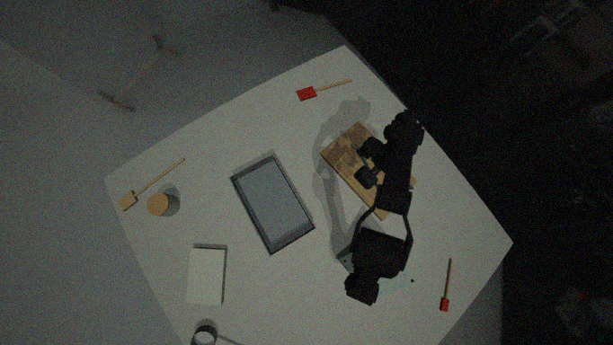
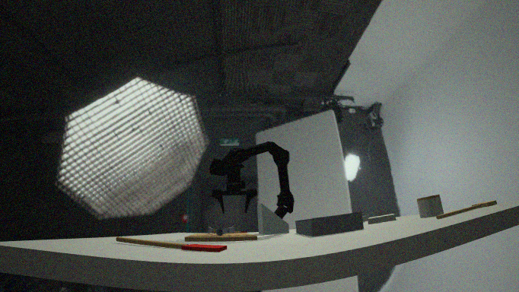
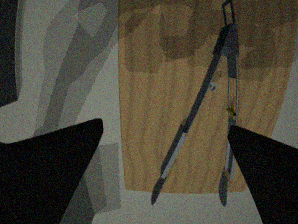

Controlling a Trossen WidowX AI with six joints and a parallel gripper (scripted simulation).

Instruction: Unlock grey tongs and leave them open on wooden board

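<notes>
Gripper (image 2: 234, 208) hangs above the wooden board (image 1: 346, 157), fingers spread wide apart, nothing between them. Grey tongs (image 3: 206, 106) lie flat on the board in the wrist view, arms splayed in a V, hinge end far from the camera, tips reaching the board's near edge. The two dark fingers sit at the lower corners of the wrist view, the left clear of the tongs, the right one's tip overlapping their right arm. From the top the arm covers part of the board, tongs hidden there. In the exterior view the tongs (image 2: 220, 230) show as a small grey shape on the board under the gripper.

Roasting tin (image 1: 271, 204) sits left of the board, apart from it. Red-headed spatula (image 1: 307, 92) beyond the board near the far table edge; another red-tipped stick (image 1: 446, 287) near the arm's base side. Wooden spatula (image 1: 135, 193) and round wooden block (image 1: 157, 203) at the table's left, white box (image 1: 206, 276) near the front.
</notes>
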